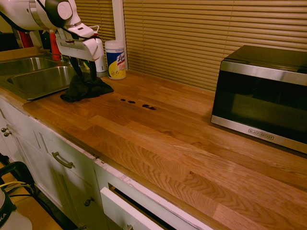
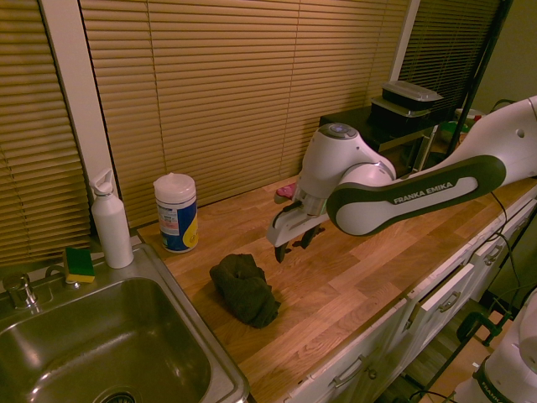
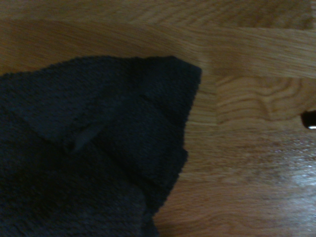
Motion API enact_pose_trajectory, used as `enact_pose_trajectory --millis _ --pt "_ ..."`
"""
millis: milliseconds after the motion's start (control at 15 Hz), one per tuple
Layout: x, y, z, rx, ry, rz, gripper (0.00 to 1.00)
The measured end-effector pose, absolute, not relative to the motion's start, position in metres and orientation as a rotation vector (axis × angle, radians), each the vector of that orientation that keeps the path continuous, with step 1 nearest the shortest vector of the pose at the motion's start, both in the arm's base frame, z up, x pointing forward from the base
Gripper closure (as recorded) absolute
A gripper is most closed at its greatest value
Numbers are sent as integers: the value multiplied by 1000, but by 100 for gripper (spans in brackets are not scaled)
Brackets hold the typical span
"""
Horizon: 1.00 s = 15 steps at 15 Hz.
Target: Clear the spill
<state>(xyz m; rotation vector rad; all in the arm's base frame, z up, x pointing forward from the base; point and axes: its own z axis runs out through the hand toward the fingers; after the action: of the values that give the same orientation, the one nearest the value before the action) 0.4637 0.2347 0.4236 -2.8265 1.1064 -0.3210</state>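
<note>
Spill (image 1: 149, 107) lies unwiped on the counter (image 1: 158, 143), a short row of dark blotches between the cloth (image 2: 245, 291) and the microwave (image 1: 261, 105). The hand (image 2: 294, 245) stands wide and holds nothing, near the bunched cloth. Nothing looks done of the wiping itself; gripping the cloth, drawing it over the blotches and checking the wood all seem left. The microwave reads BLACK+DECKER; the arm (image 2: 428, 198) reads FRANKA EMIKA. The tub (image 1: 115, 60) seems to say Lysol; its smaller print can't be read.
</note>
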Motion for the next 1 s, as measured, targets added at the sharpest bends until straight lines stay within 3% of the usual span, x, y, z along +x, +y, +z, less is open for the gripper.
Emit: enact_pose_trajectory --millis 1000 --pt "519 357 394 -2835 1036 -364 0"
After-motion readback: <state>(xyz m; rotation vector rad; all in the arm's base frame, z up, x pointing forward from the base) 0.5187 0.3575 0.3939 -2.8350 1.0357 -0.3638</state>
